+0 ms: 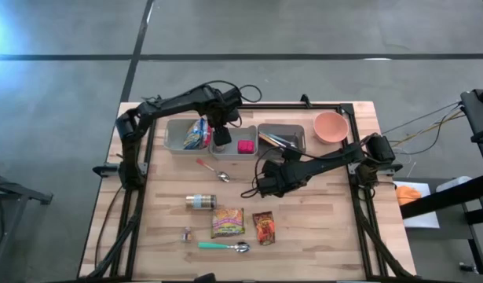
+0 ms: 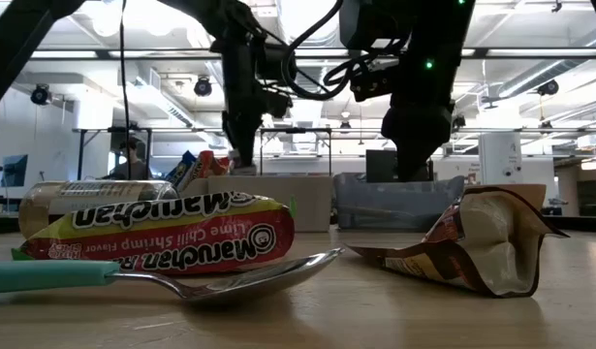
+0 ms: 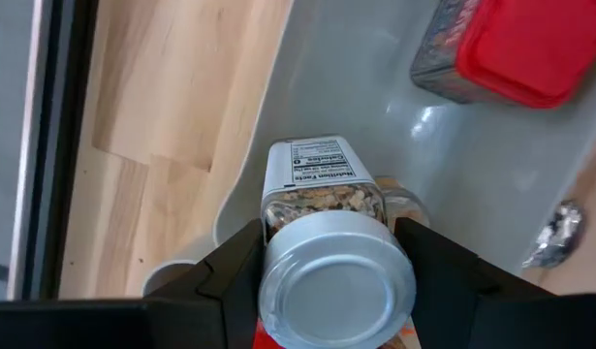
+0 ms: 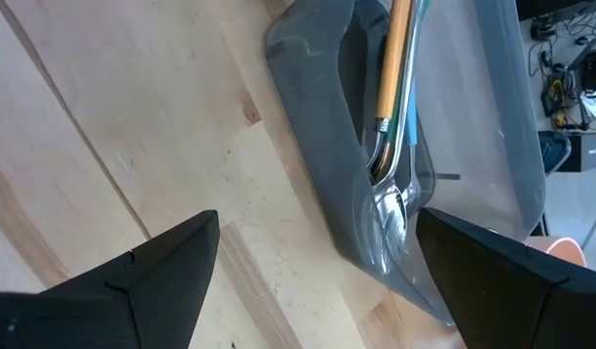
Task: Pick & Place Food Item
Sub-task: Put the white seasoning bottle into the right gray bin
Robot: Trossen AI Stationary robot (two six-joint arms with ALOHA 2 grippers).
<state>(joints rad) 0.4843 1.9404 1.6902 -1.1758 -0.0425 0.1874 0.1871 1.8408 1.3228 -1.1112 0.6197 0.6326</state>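
Spice jar (image 3: 327,233): a small clear jar with a silver metal cap, filled with brownish flakes and bearing a white nutrition label; it is held over the middle grey bin (image 3: 375,97), cap toward the left wrist camera.
Left pincer (image 3: 331,276): pinching the spice jar, one dark finger on each side just below the cap.
Handling: the jar looks rigid and light; its smooth sides could slip, so the hold across the body near the cap seems sound. If it is glass, a drop would be risky.
Bin contents: a red-lidded container (image 1: 245,146) lies in the same bin, apart from the jar; a colourful snack packet (image 1: 196,135) sits in the neighbouring bin.
Left arm pose: reaching from the tabletop's (image 1: 320,228) left edge across to the bins, wrist turned downward.
Right pincer (image 4: 312,267): spread wide and empty, low over the tabletop just beside the utensil bin (image 4: 327,184).
Waiting on the tabletop: a ramen packet (image 1: 227,222), a brown pouch (image 1: 263,228), another jar (image 1: 199,202), and spoons.
Likely step: lowering the jar into the bin and releasing it.
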